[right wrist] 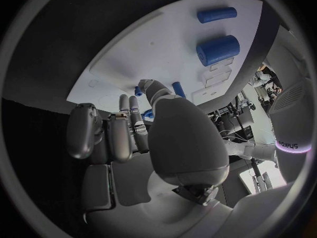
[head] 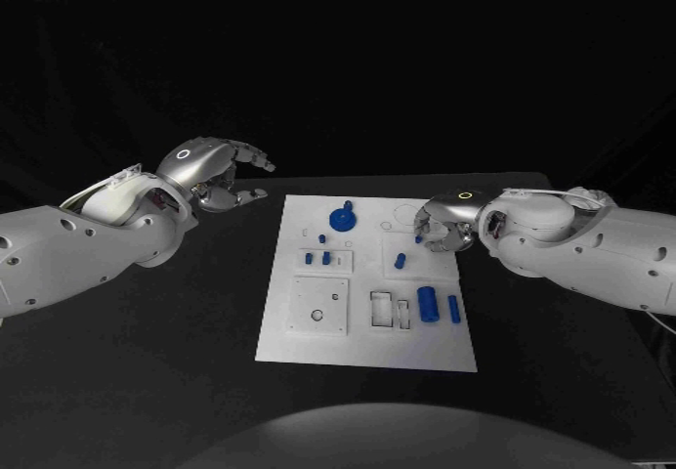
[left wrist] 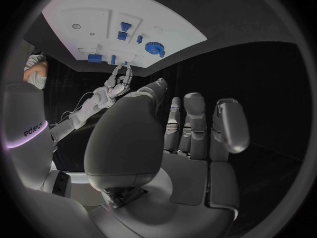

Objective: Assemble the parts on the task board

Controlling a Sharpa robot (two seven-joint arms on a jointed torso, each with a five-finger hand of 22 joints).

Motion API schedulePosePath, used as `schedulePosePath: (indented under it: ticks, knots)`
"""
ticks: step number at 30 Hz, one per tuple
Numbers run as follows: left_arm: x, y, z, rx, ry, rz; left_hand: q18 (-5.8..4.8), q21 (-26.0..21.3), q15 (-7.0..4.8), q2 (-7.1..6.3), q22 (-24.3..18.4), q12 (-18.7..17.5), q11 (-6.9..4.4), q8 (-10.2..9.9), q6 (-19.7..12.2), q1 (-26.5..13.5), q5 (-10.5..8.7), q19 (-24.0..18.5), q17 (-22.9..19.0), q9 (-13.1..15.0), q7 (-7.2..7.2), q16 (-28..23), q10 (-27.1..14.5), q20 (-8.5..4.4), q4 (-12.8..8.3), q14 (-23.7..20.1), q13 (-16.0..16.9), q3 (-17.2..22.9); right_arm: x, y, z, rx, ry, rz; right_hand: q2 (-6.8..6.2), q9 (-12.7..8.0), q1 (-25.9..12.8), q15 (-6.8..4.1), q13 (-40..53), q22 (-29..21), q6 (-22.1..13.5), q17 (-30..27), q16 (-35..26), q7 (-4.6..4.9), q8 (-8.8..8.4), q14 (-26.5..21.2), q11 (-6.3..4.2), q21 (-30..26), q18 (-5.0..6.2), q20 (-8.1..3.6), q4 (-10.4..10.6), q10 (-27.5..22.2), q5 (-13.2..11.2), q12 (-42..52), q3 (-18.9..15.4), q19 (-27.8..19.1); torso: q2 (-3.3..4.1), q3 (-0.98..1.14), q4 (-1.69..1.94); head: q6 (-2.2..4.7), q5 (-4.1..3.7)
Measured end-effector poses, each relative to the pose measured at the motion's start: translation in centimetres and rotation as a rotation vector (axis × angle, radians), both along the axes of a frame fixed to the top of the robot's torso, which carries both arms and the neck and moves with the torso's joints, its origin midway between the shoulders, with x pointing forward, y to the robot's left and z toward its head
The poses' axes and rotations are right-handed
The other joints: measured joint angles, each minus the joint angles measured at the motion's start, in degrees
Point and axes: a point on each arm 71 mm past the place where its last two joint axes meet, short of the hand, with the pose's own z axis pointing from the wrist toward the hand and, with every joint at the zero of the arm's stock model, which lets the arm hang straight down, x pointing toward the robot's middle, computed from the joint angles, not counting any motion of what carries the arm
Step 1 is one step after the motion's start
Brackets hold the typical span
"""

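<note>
The left hand (head: 214, 174), smooth silver metal, hangs over the black table (head: 169, 342) beside the board's far left corner, fingers loosely curled and apart, holding nothing. The task board (head: 369, 344), a flat matte white plate, lies at the table's middle. On it sit a round knurled blue gear (head: 343, 217), small blue pegs (head: 317, 259), a thick blue cylinder (head: 427, 300) and a slimmer one (head: 453, 308). The right hand (head: 443, 223) hovers over the board's right edge, fingertips near a small blue piece (head: 420, 236), holding nothing.
</note>
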Motion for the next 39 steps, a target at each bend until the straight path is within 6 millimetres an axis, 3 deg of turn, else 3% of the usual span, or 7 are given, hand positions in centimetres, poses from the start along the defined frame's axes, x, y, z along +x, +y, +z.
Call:
schedulePosePath:
  ticks: [4, 13, 23, 28, 36, 38, 39]
  knots:
    - [0.1, -0.1, -0.1, 0.005, 0.003, -0.002, 0.0, 0.0, -0.21, 0.22, 0.0, 0.03, -0.24, 0.0, 0.7, 0.22, -0.23, 0.0, -0.16, 0.0, 0.7, 0.0, 0.37, 0.0, 0.08, -0.21, -0.2, 0.52, 0.1, 0.0, -0.1, 0.004, 0.003, -0.005, -0.04, 0.39, -0.04, 0.0, 0.1, 0.0, 0.2, -0.17, 0.0, 0.2, 0.0, 0.0, -0.04, 0.0, 0.0, 0.0, -0.41, 0.78, 1.35, 0.38, 1.55, 0.0, -0.02, 0.0, 0.08, 0.0, -0.25]
    - [0.1, -0.2, -0.2, 0.014, 0.015, -0.001, 0.01, -0.3, -0.21, 0.22, 0.0, 0.36, -0.24, 0.0, 0.7, 0.22, -0.22, 0.0, -0.53, -0.12, 0.7, 0.0, 0.37, 0.0, -0.07, -0.21, -0.26, 0.66, 0.2, 0.1, -0.6, 0.02, 0.004, -0.012, -0.27, 0.46, -0.26, 0.19, 0.26, -0.01, 0.2, -0.99, -0.01, 0.2, -1.11, -0.24, -0.03, -0.01, 0.0, -0.22, -0.8, 1.61, 0.99, 0.73, 3.51, -0.22, -0.07, 0.0, 0.16, 0.0, 0.14]
    - [0.2, -0.3, -0.3, 0.022, 0.03, 0.004, 0.0, -0.57, -0.21, 0.45, 0.0, 0.37, -0.25, 0.0, 0.7, 0.44, -0.43, 0.0, -0.86, -0.19, 0.69, 0.0, 0.79, 0.0, -0.07, -0.21, -0.26, 0.98, 0.2, 0.1, -1.0, 0.045, 0.015, -0.021, -0.27, 1.46, -0.26, 0.22, 0.4, -0.01, 1.71, -2.57, -0.85, 0.58, -0.7, -1.48, 0.16, -0.86, 0.01, 0.1, -2.14, 2.62, 0.99, 1.27, 5.33, -1.19, -0.16, 0.0, 0.1, 0.0, 0.41]
    - [0.3, -0.4, -0.4, 0.025, 0.038, 0.006, 0.0, -0.68, -0.29, 0.44, 0.0, 0.6, -0.11, 0.01, 0.7, 0.44, -0.42, 0.0, -1.03, -0.24, 0.69, -0.18, 0.92, 0.0, -0.07, -0.53, -0.29, 0.97, 0.3, 0.1, -1.0, 0.056, 0.019, -0.022, -0.25, 3.82, -0.26, 0.02, 0.4, -0.01, 3.22, -3.42, -1.27, 0.24, 1.29, -1.86, -0.14, -1.06, 0.01, -0.08, -2.93, 3.35, 0.99, 1.27, 6.12, -1.55, -0.18, 0.0, 0.06, 0.0, 0.32]
    - [0.4, -0.5, -0.5, 0.032, 0.053, 0.006, 0.01, -0.91, -0.2, 0.44, -0.01, 0.61, -0.04, 0.02, 1.0, 0.44, -0.42, 0.0, -1.29, -0.29, 1.0, -0.34, 0.99, 0.0, 0.1, -0.62, -0.32, 1.14, 0.4, 0.1, -1.2, 0.073, 0.027, -0.028, 1.23, 11.98, -1.15, -0.3, 0.73, -0.02, 2.18, -4.64, -1.82, -0.18, 6.83, -2.58, -0.65, -1.48, 0.01, -0.41, -4.93, 3.86, 0.99, 1.72, 5.71, -2.29, -0.19, -0.01, 0.03, 0.0, 0.1]
    - [0.4, -0.5, -0.6, 0.034, 0.058, 0.007, 0.0, -0.91, -0.2, 0.44, 0.0, 0.61, -0.04, 0.02, 1.0, 0.44, -0.42, 0.0, -1.4, -0.29, 1.0, -0.34, 0.99, 0.0, 0.09, -0.62, -0.32, 1.14, 0.4, 0.1, -1.3, 0.077, 0.029, -0.03, 1.4, 12.62, -1.33, -0.3, 0.84, -0.02, 1.62, -4.64, -1.82, -0.19, 7.71, -2.58, -0.65, -1.48, 0.01, -0.41, -4.93, 3.85, 0.46, 2.0, 5.71, -2.29, -0.19, -0.01, 0.05, 0.0, 0.1]
    - [0.4, -0.5, -0.6, 0.034, 0.059, 0.007, 0.0, -0.91, -0.2, 0.44, 0.0, 0.61, -0.04, 0.02, 1.0, 0.44, -0.42, 0.0, -1.4, -0.28, 1.0, -0.34, 0.99, 0.0, 0.1, -0.62, -0.32, 1.14, 0.4, 0.1, -1.3, 0.078, 0.03, -0.031, 1.41, 13.96, -1.34, -0.3, 0.85, -0.02, 1.41, -4.64, -1.82, -0.22, 7.74, -2.58, -0.65, -1.48, 0.01, -0.41, -4.93, 3.85, 0.16, 2.0, 5.71, -2.29, -0.19, 0.0, 0.06, 0.0, 0.1]
